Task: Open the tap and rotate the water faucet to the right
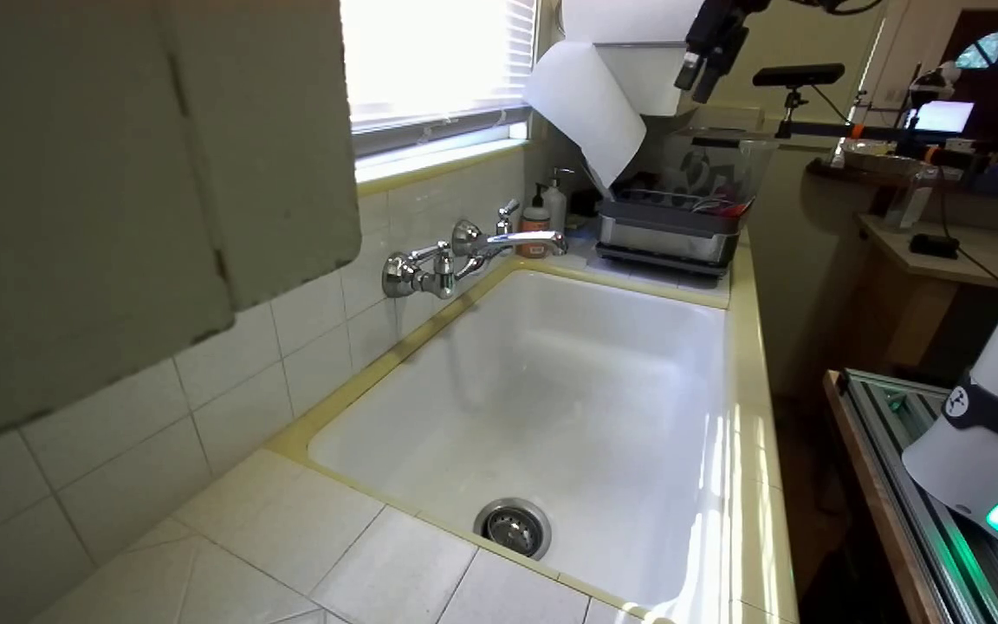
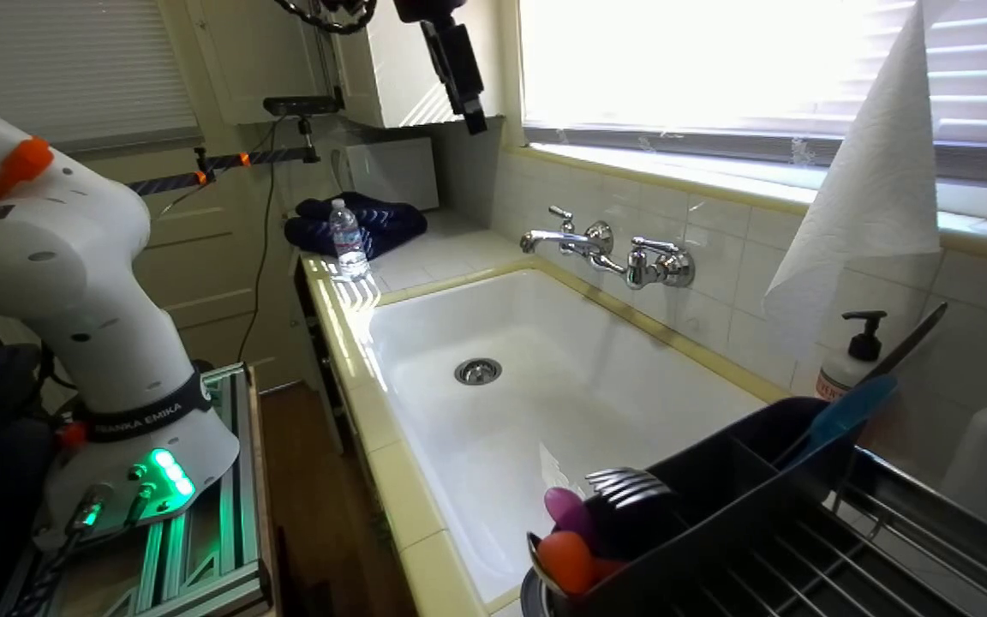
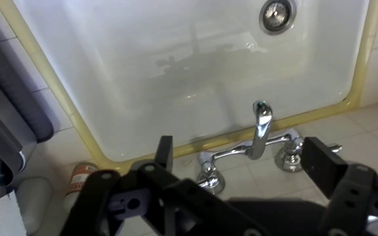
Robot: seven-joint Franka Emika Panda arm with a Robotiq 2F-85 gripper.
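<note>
The water faucet is a slim chrome spout, seen in both exterior views (image 1: 521, 239) (image 2: 558, 241) and in the wrist view (image 3: 262, 129). It juts from the tiled wall over the white basin (image 1: 586, 364). Two chrome valve handles flank it: one handle (image 1: 430, 253) (image 2: 656, 246) and another handle (image 1: 508, 212) (image 2: 560, 214). No reddish-orange mark shows, so I cannot tell which handle is the tap. My gripper (image 3: 238, 141) is open and empty, high above the fixture and touching nothing. Its fingers partly hide both handles in the wrist view. It also shows in both exterior views (image 1: 695, 82) (image 2: 475, 120).
A dish rack (image 1: 668, 234) (image 2: 716, 514) with utensils stands at one basin end. Soap bottles (image 1: 535, 227) and a hanging paper towel (image 1: 590, 108) (image 2: 870, 180) are near it. A water bottle (image 2: 348, 240) and dark cloth (image 2: 386, 221) lie beyond the drain (image 2: 478, 371).
</note>
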